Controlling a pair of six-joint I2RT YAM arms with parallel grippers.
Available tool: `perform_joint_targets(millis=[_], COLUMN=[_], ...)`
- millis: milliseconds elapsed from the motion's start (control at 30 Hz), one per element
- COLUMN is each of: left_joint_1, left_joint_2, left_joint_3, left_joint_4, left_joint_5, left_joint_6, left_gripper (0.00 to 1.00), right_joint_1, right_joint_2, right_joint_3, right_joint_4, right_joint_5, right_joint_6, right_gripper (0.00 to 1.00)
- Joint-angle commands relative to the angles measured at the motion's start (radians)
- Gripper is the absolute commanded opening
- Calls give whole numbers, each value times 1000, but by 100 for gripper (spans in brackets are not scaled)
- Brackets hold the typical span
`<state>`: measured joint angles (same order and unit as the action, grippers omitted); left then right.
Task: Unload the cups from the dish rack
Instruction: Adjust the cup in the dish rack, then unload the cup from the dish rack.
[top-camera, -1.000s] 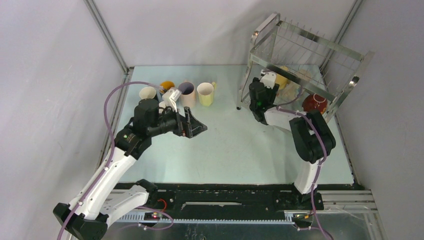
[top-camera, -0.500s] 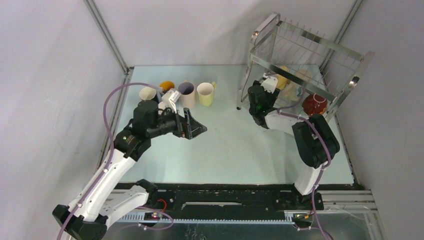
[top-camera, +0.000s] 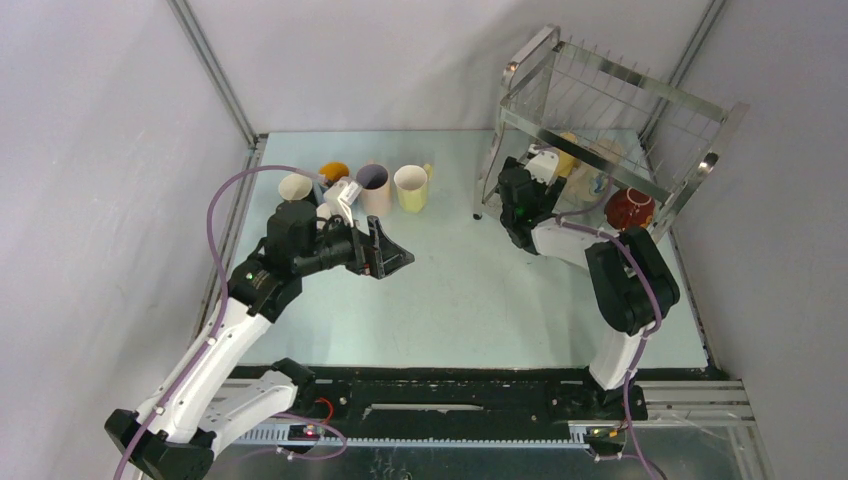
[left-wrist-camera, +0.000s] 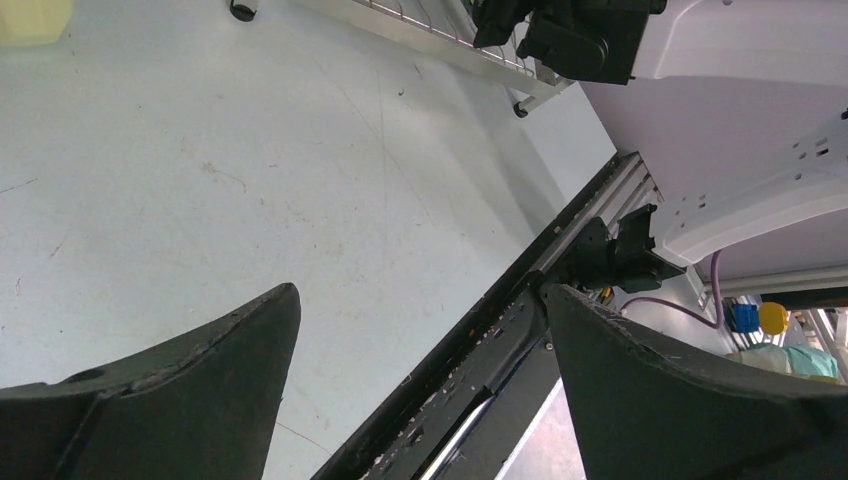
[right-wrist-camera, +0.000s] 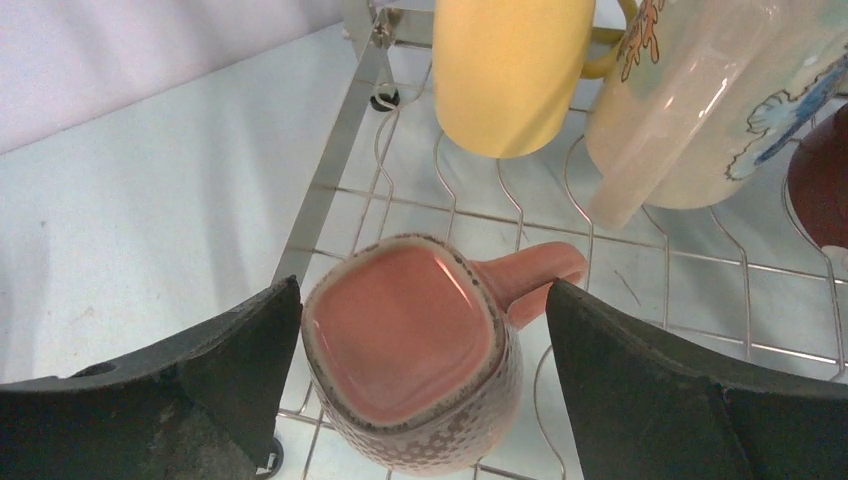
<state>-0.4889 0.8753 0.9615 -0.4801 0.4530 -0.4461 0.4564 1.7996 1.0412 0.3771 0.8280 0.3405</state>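
Observation:
The chrome wire dish rack (top-camera: 640, 95) stands at the back right. My right gripper (top-camera: 548, 170) reaches into its lower tier. In the right wrist view its fingers are open (right-wrist-camera: 422, 292) on either side of a pink dotted mug (right-wrist-camera: 415, 350) standing on the rack's wires (right-wrist-camera: 450, 205); the left finger is very close to the mug. Behind it lie a yellow mug (right-wrist-camera: 510, 70), a cream patterned mug (right-wrist-camera: 700, 110) and a dark red mug (right-wrist-camera: 820, 190). My left gripper (top-camera: 400, 258) is open and empty above the table's middle.
Several mugs stand on the table at the back left: cream (top-camera: 296, 187), orange (top-camera: 334, 171), a pink one with a purple inside (top-camera: 373, 186) and pale yellow (top-camera: 411, 187). The rack's corner post (right-wrist-camera: 335, 150) is just left of the pink mug. Walls close in both sides.
My right gripper has moved a little deeper into the rack's lower tier. The left arm has barely moved.

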Motion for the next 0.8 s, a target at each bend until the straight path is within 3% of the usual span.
perform_joint_targets(millis=[0, 300, 500, 600, 767], left_joint_1=[-7, -8, -8, -8, -10], left_joint_2=[-2, 4, 9, 8, 7], left_joint_3=[-11, -4, -3, -3, -6], left_joint_4=[32, 32, 31, 32, 32], left_joint_5=[22, 28, 31, 29, 29], left_joint_6=[-11, -13, -17, -17, -20], left_gripper=[100, 100, 100, 100, 100], right_joint_1=[-13, -34, -43, -42, -21], right_joint_2=[24, 66, 79, 78, 65], right_joint_3=[70, 107, 107, 107, 107], right_joint_4=[7, -34, -44, -31, -3], right_joint_5=[3, -11, -22, -21, 15], right_joint_6=[-15, -18, -21, -46, -98], right_gripper=[98, 97, 89, 76, 37])
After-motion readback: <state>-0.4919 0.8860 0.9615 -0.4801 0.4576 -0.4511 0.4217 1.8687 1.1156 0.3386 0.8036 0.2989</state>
